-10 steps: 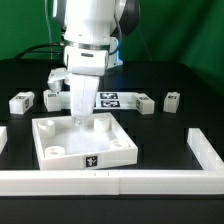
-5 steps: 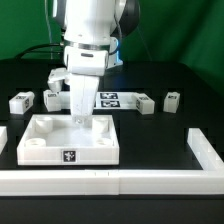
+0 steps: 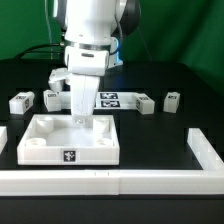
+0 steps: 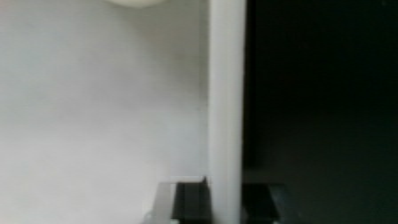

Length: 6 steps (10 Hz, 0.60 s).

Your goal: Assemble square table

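– Okay, quick check, where was the gripper [image 3: 78,118]?
– Down at the far wall of the large white plastic square tray-like tabletop [image 3: 45,128], with the white arm straight above it in the exterior view
– Fingers?
– Wrist view showed two dark fingertips [image 4: 192,205] flanking the thin rim wall, one on the tray side and one on the side of the black table [image 4: 320,100]. They looked closed on the tabletop's rim, though the contact itself was blurry
– Tabletop position?
– It lay flat on the black table [image 3: 160,135], near the middle, just behind the long white front border rail [image 3: 110,180]. Its near wall carried a black-and-white tag [image 3: 69,155] facing the camera. A round corner socket [image 3: 33,145] showed in a near corner, and another sat at the edge of the wrist view [image 4: 139,3]
– Legs?
– Four short white tagged block legs lay loose behind the tabletop, none in a socket. One leg [image 3: 20,101] and a second leg [image 3: 52,97] were toward the exterior view's left; a third leg [image 3: 147,103] and a fourth leg [image 3: 172,98] were toward its right
– Anything else?
– The thin flat white marker board [image 3: 107,98] lay behind the arm, between the two pairs. A side border rail [image 3: 205,150] ran along the exterior view's right, and a bit of another rail [image 3: 3,135] showed at the left edge
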{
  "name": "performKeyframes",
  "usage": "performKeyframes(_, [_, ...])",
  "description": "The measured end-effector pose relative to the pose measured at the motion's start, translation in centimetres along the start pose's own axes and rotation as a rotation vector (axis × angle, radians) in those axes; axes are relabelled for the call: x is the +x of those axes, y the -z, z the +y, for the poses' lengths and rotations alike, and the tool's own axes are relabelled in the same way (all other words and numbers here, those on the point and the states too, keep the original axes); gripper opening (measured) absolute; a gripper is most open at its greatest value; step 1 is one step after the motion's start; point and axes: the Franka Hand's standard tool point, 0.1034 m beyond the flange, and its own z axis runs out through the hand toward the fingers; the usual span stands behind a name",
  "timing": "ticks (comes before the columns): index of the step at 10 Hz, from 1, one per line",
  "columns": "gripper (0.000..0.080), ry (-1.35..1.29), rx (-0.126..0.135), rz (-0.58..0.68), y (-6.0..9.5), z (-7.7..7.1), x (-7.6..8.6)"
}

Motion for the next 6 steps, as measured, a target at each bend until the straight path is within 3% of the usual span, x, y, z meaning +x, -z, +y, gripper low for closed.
performKeyframes(1, [0.006, 0.015, -0.003, 0.008, 0.3, 0.6, 2.3])
performKeyframes(4, [0.006, 0.061, -0.076, 0.068, 0.6, 3.0, 9.3])
performKeyframes(5, [0.006, 0.073, -0.084, 0.071, 0.8, 3.7, 11.2])
performKeyframes(6, [0.0061, 0.078, -0.07, 0.062, 0.8, 3.6, 11.8])
